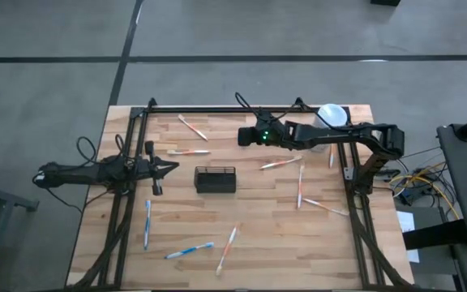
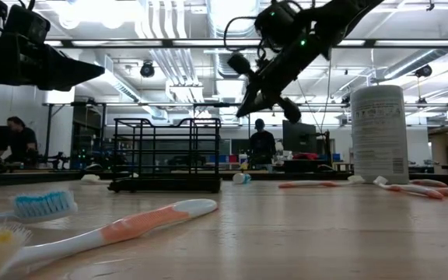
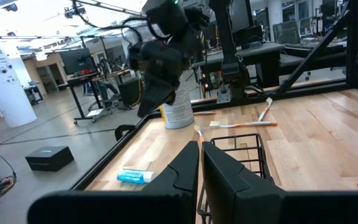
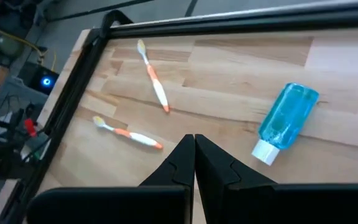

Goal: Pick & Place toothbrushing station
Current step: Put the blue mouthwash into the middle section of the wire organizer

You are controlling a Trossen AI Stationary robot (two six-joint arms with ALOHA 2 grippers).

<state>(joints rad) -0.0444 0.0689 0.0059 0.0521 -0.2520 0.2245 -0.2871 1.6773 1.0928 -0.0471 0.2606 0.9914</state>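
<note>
Wooden slats make up the table [image 1: 258,243], which fills the lower middle of the overhead frame. At left centre, the left gripper [image 1: 171,168] points toward the middle with its fingers pressed together and nothing between them. Just right of it, at the centre, the toothbrushing station [image 1: 216,179] stands upright on the wood, apart from both arms. Up and to the right, the right gripper [image 1: 242,135] hangs above the table, clenched on nothing. Orange and blue toothbrushes lie scattered around; one orange toothbrush [image 1: 280,164] lies right of the basket. At upper right stands a white-topped canister [image 1: 332,116].
</note>
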